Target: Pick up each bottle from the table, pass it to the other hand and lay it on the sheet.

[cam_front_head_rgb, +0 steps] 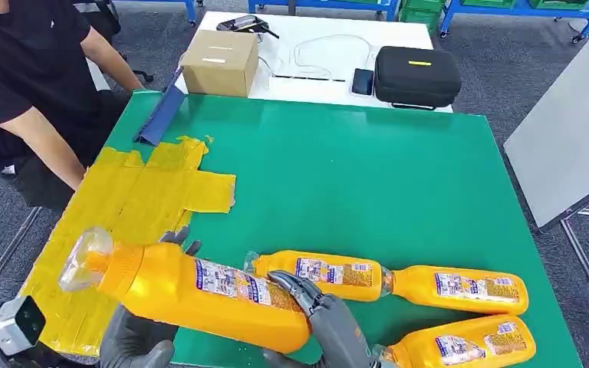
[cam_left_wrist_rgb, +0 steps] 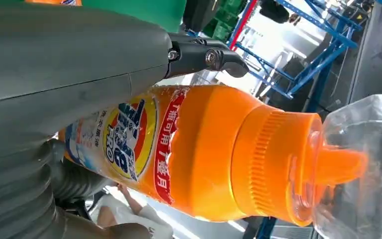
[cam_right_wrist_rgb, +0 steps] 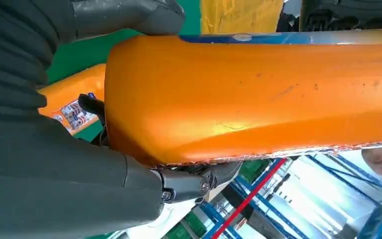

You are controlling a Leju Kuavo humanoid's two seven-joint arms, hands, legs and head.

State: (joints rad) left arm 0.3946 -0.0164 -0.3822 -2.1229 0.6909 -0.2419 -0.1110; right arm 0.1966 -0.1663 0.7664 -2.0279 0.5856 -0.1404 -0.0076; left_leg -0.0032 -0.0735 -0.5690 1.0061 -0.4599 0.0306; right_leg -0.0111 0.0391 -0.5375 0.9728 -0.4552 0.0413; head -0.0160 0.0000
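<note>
A large orange bottle (cam_front_head_rgb: 199, 291) with a clear cap hangs lying sideways over the table's near left, cap end over the yellow sheet (cam_front_head_rgb: 146, 192). My left hand (cam_front_head_rgb: 134, 341) is open just below it near the shoulder; in the left wrist view the left hand (cam_left_wrist_rgb: 69, 64) is open beside the labelled bottle (cam_left_wrist_rgb: 199, 149). My right hand (cam_front_head_rgb: 330, 322) holds its base end; in the right wrist view the right hand (cam_right_wrist_rgb: 45, 169) closes around the bottle's base (cam_right_wrist_rgb: 253, 94). Three more orange bottles lie on the green table (cam_front_head_rgb: 368, 176): one (cam_front_head_rgb: 322, 274), another (cam_front_head_rgb: 460, 289), a third (cam_front_head_rgb: 460, 345).
A person in black (cam_front_head_rgb: 31, 84) sits at the table's left edge. A blue strip (cam_front_head_rgb: 161, 115) lies at the far left corner. Beyond, a white table holds a cardboard box (cam_front_head_rgb: 221, 63), a black case (cam_front_head_rgb: 416, 75) and cables.
</note>
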